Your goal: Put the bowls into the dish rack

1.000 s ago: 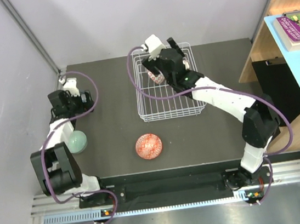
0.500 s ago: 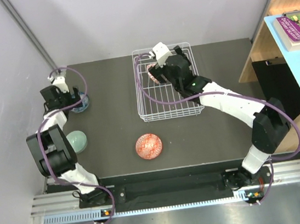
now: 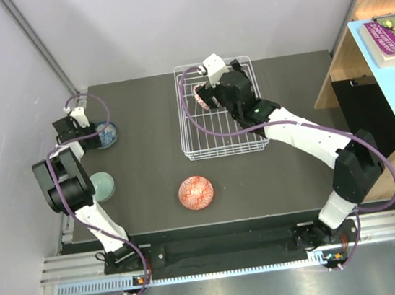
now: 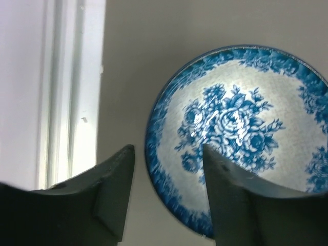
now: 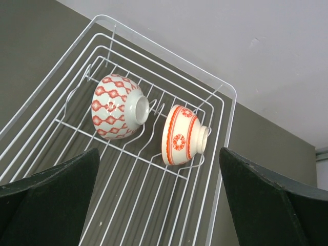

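A blue-and-white bowl [image 4: 241,128] sits upright at the table's far left [image 3: 107,135]. My left gripper [image 4: 168,154] straddles its left rim, one finger [image 4: 110,189] outside and the other [image 4: 236,200] inside. A gap still shows beside the rim, so it is open. Two orange-red patterned bowls [image 5: 115,113] [image 5: 182,136] lie on their sides in the white wire dish rack [image 3: 222,140]. My right gripper [image 5: 159,154] hovers open over them, holding nothing. A pale green bowl [image 3: 102,185] and an orange-red bowl [image 3: 196,193] rest on the table.
The grey wall and a white frame rail [image 4: 66,92] run close along the left of the blue bowl. A wooden shelf unit [image 3: 380,94] stands at the right edge of the table. My left arm's elbow [image 3: 60,184] sits beside the green bowl.
My left gripper has shifted left, uncovering the blue bowl, and its jaws have narrowed around the rim. The right gripper has moved slightly right over the rack, still open.
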Controlling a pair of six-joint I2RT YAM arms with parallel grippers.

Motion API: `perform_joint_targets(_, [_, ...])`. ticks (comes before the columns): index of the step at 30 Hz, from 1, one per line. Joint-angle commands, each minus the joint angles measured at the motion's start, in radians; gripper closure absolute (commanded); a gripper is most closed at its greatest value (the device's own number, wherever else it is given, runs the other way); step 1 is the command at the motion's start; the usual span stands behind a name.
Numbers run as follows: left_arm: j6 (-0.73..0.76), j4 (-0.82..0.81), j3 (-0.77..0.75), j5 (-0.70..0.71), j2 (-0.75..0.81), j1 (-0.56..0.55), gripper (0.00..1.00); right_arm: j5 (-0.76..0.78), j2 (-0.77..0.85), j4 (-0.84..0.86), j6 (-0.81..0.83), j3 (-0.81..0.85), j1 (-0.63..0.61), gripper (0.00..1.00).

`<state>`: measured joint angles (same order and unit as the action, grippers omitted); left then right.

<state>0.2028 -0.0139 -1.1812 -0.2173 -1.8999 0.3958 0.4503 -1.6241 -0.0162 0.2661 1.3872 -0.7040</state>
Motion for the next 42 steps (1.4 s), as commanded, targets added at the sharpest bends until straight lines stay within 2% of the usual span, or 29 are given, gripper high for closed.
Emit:
perform_joint_targets(1, [0.012, 0.009, -0.057, -0.053, -0.034, 0.003, 0.49, -0.022, 0.027, -0.010, -0.033, 0.021, 0.009, 0.00])
perform_joint_targets(2, [0.014, 0.032, -0.058, -0.057, -0.045, 0.003, 0.60, -0.027, 0.029, -0.017, -0.036, 0.022, 0.009, 0.00])
perform_joint_targets(6, [0.017, 0.045, -0.066, -0.076, -0.060, 0.003, 0.80, -0.055, 0.027, -0.044, -0.063, 0.044, 0.009, 0.00])
perform_joint_targets(8, [0.017, 0.052, -0.069, -0.083, -0.067, 0.003, 0.85, -0.081, 0.026, -0.062, -0.074, 0.052, 0.011, 0.00])
perform_joint_targets(10, [0.015, 0.064, -0.077, -0.100, -0.068, 0.003, 1.00, -0.104, 0.023, -0.077, -0.096, 0.068, 0.014, 0.00])
perform_joint_targets(16, [0.050, 0.127, -0.113, -0.232, -0.061, 0.003, 1.00, -0.309, 0.003, -0.183, -0.209, 0.137, 0.052, 0.00])
perform_joint_targets(19, [0.069, 0.166, -0.124, -0.362, -0.025, -0.003, 1.00, -0.487, -0.006, -0.211, -0.260, 0.164, 0.092, 0.00])
perform_joint_targets(20, [0.073, 0.179, -0.129, -0.437, -0.018, -0.006, 1.00, -0.587, -0.016, -0.220, -0.306, 0.168, 0.103, 0.00])
perform_joint_targets(25, [0.125, 0.259, -0.130, -0.617, 0.059, -0.044, 1.00, -0.882, -0.040, -0.200, -0.441, 0.161, 0.181, 0.00])
perform_joint_targets(26, [0.129, 0.267, -0.127, -0.648, 0.070, -0.061, 1.00, -0.983, -0.049, -0.167, -0.464, 0.153, 0.192, 0.00])
perform_joint_targets(29, [0.133, 0.288, -0.123, -0.770, 0.120, -0.109, 1.00, -1.160, -0.078, -0.093, -0.565, 0.125, 0.219, 0.01])
perform_joint_targets(32, [0.095, 0.273, -0.126, -0.849, 0.168, -0.162, 1.00, -1.280, -0.114, -0.013, -0.659, 0.102, 0.225, 0.00])
perform_joint_targets(39, [0.006, 0.194, -0.118, -0.895, 0.262, -0.330, 1.00, -1.438, -0.177, 0.217, -0.899, 0.043, 0.225, 0.00])
perform_joint_targets(42, [-0.073, 0.083, -0.081, -0.919, 0.312, -0.383, 1.00, -1.483, -0.198, 0.332, -1.002, 0.012, 0.224, 0.00])
